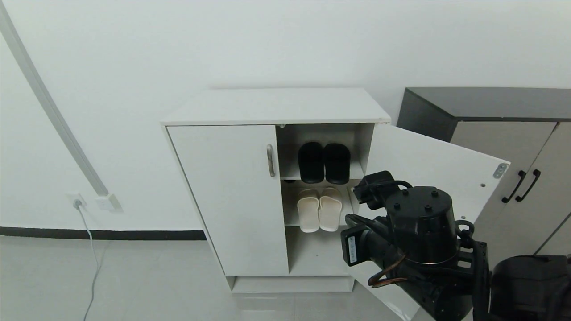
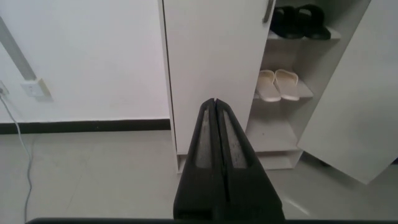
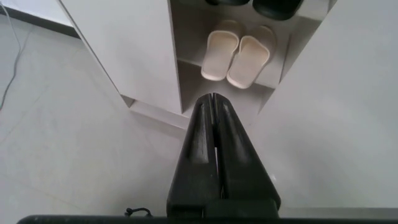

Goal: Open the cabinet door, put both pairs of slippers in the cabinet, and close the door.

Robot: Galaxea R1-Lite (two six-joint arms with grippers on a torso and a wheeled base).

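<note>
Black slippers [image 1: 324, 162] sit in the cabinet [image 1: 276, 107], just above the cream slippers [image 1: 319, 208]. My left claw [image 2: 214, 102] and right claw [image 3: 214, 98] are closed, empty. Only the open right door [image 1: 428, 165] needs shutting.

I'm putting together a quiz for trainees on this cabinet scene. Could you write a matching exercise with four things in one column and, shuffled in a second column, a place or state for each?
Things:
1. black slippers
2. cream slippers
3. left cabinet door
4. right cabinet door

Place or state:
A. swung open
B. on the upper shelf
C. shut
D. on the middle shelf

Pairs: 1-B, 2-D, 3-C, 4-A.
</note>
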